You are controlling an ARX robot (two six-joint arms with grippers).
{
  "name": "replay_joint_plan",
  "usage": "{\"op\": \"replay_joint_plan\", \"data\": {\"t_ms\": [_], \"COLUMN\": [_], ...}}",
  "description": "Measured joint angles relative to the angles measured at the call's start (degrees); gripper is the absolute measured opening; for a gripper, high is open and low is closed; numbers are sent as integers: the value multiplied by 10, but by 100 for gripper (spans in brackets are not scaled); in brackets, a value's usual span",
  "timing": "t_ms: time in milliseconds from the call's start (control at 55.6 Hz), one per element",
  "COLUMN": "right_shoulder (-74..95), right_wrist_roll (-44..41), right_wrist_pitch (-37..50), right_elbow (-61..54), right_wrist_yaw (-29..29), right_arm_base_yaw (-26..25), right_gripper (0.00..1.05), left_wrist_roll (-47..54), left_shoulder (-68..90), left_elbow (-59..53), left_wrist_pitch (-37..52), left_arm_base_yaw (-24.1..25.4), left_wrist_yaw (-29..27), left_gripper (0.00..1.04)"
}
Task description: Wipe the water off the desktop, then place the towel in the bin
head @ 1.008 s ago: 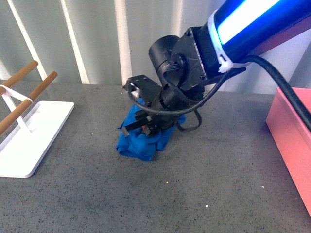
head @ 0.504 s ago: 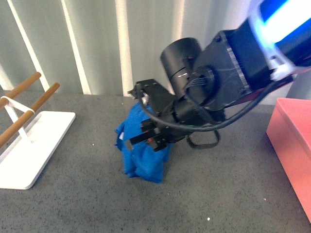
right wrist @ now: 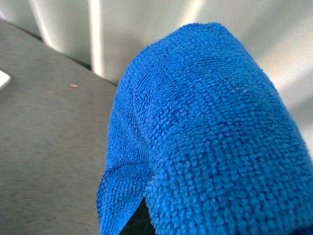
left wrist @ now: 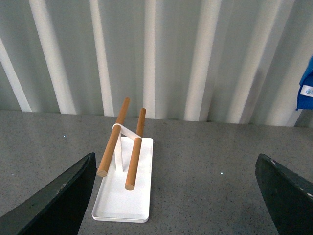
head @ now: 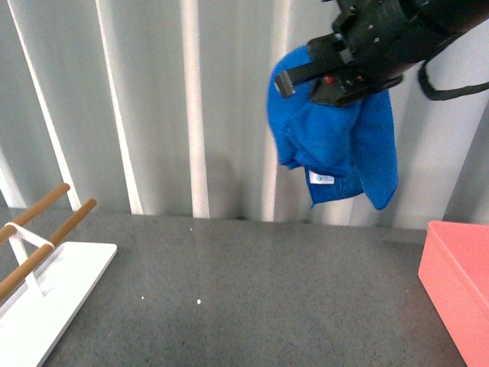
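My right gripper (head: 321, 80) is shut on the blue towel (head: 336, 145) and holds it high above the dark grey desktop (head: 252, 290), at the upper right of the front view. The towel hangs loose with its white label (head: 322, 178) showing. It fills the right wrist view (right wrist: 210, 132) and hides the jaws there. An edge of the towel shows in the left wrist view (left wrist: 306, 88). The pink bin (head: 458, 283) stands at the right edge, below and right of the towel. My left gripper (left wrist: 176, 196) is open and empty above the desktop (left wrist: 205, 166).
A white rack base (head: 46, 290) with two wooden rods (head: 46, 229) stands at the left; it also shows in the left wrist view (left wrist: 122, 191). A pale ribbed wall (head: 153, 107) runs along the back of the desktop.
My right gripper has lifted the towel off the desktop and carried it up and to the right. The towel now hangs in the air.
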Motion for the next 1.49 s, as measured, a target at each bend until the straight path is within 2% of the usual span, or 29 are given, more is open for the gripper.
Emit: {"op": "replay_joint_plan", "data": {"t_ms": [90,126,306,450,612,936,1295,1421,1493], "right_shoulder": [-16,-20,-39,-53,-55,-73,-87,-88,-88], "right_wrist_roll": [17,26,49,59,65,65,85,86,85], "right_wrist_pitch": [-74,-103,-194,-220,-219,-207,-186,-197,-200], "right_elbow": [18,23,35,27,-5,-78,-126,-127,-127], "right_wrist_yaw": [99,121,124,121,136,163,129,101,99], "right_arm_base_yaw": [-29,-45,-126,-183,-204,-207,-249,-259,-261], "right_gripper": [5,5,5,5,5,5,5,5,15], "left_wrist_roll": [0,0,0,0,0,0,0,0,0], "left_shoulder": [0,0,0,0,0,0,0,0,0], "left_elbow": [0,0,0,0,0,0,0,0,0], "left_wrist_pitch": [0,0,0,0,0,0,0,0,0], "left_arm_base_yaw": [0,0,0,0,0,0,0,0,0], "left_wrist_yaw": [0,0,0,0,0,0,0,0,0], "left_gripper": [98,98,98,98,98,98,98,98,98]}}
